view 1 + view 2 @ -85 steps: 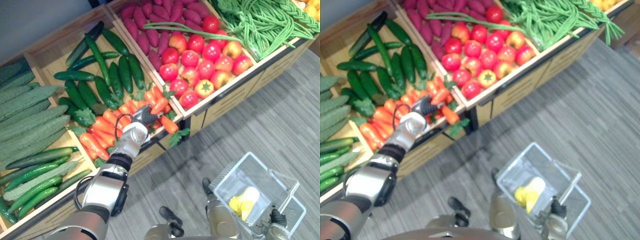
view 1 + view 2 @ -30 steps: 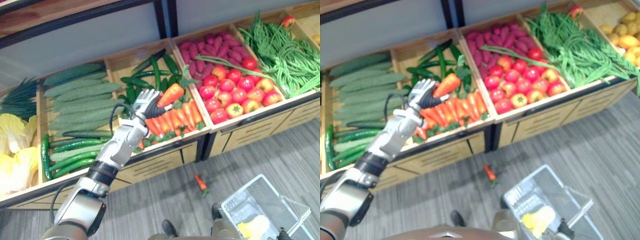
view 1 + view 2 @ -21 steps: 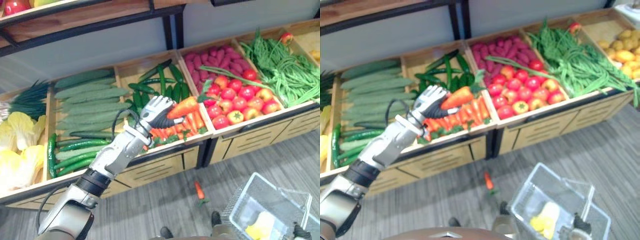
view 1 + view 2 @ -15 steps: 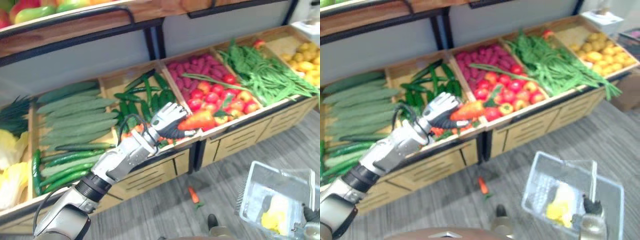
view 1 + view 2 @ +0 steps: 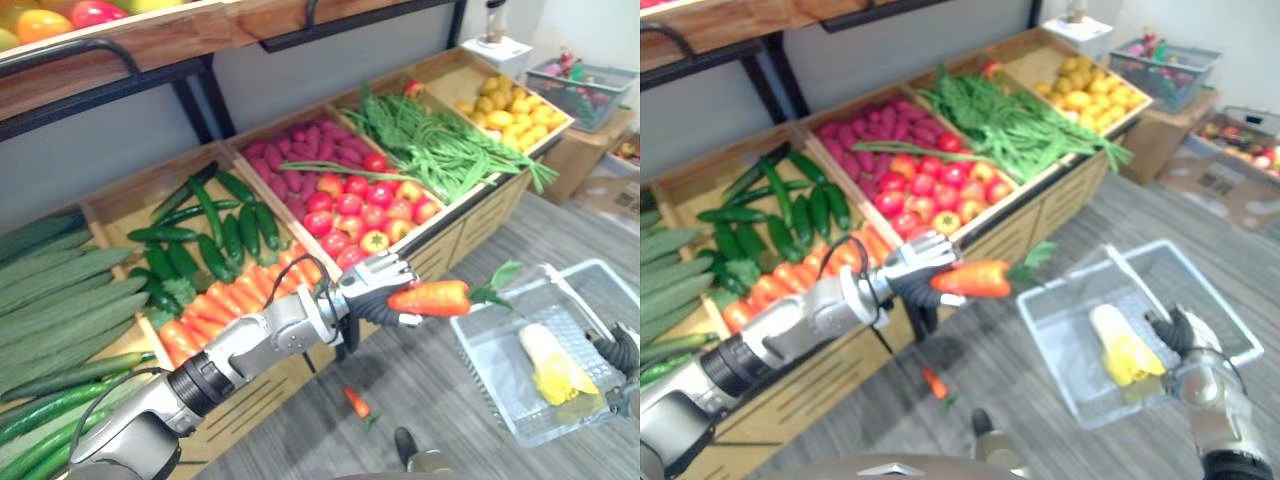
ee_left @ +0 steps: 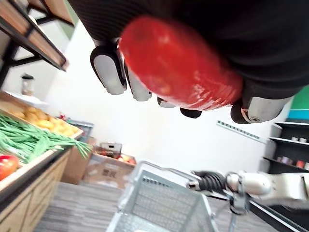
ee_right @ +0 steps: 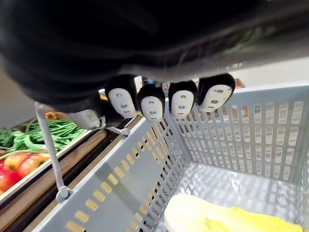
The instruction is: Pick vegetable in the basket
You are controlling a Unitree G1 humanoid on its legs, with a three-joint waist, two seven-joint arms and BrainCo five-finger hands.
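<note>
My left hand (image 5: 372, 288) is shut on an orange carrot (image 5: 430, 298) with green leaves. It holds the carrot in the air just left of the grey plastic basket (image 5: 487, 366), over the floor in front of the stall. In the left wrist view the fingers (image 6: 110, 72) curl round the carrot (image 6: 181, 65). My right hand (image 5: 1185, 335) grips the basket's handle at the basket's right side. A pale yellow leafy vegetable (image 5: 548, 362) lies in the basket, and in the right wrist view that vegetable (image 7: 231, 220) rests on the basket's floor.
Behind stands a wooden stall with bins of carrots (image 5: 215, 310), cucumbers (image 5: 205, 230), tomatoes (image 5: 360, 210), green beans (image 5: 440, 145) and yellow fruit (image 5: 505, 105). A second carrot (image 5: 357, 402) lies on the grey floor below the stall. Another filled basket (image 5: 580, 80) stands at the far right.
My left hand has carried the carrot from over the carrot bin out to the right, up to the basket. The camera has turned right; the basket now sits higher.
</note>
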